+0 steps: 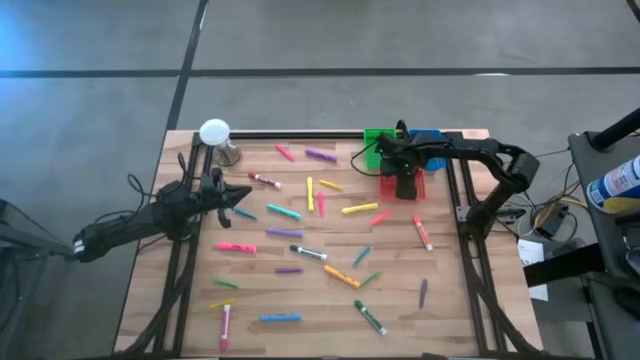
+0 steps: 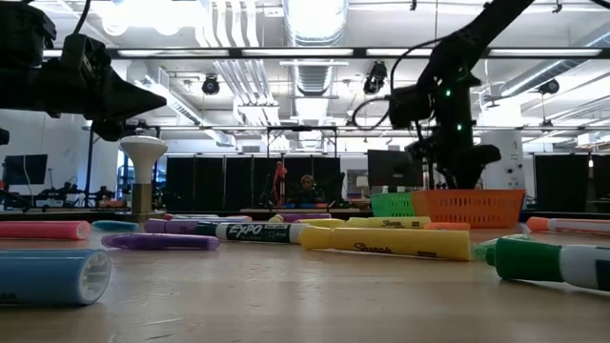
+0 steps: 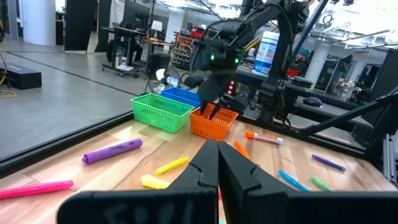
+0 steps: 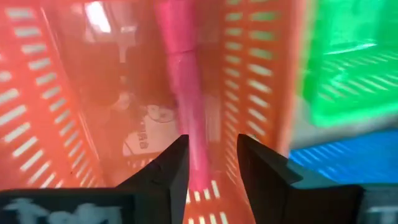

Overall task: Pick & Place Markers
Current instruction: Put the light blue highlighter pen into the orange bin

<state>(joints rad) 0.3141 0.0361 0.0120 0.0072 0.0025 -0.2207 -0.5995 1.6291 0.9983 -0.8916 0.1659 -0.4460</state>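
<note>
My right gripper [image 4: 213, 149] points down into the orange bin [image 4: 37, 112], open. A pink marker [image 4: 183, 81] lies blurred in the gap between its fingers, along the bin's floor. In the high view this gripper [image 1: 405, 185] is at the far right of the table, over the orange bin [image 1: 385, 188]. Several more markers lie flat across the wooden table, among them a yellow one [image 1: 360, 209] and a pink one [image 1: 236, 247]. My left gripper [image 1: 245, 195] waits at the left, level and shut [image 3: 217, 146] on nothing. My right gripper stands with one finger on either side of the pink marker's barrel [image 4: 196, 155], coming from above. The marker runs close along one finger [image 4: 177, 162] and is clear of the other. Whether it touches that finger I cannot tell, because the marker is blurred.
A green bin [image 1: 375, 140] and a blue bin [image 1: 428, 140] stand just beyond the orange one at the far edge. A white round-topped stand [image 1: 214, 132] is at the far left corner. Black frame rails [image 1: 465, 240] run along the table's sides.
</note>
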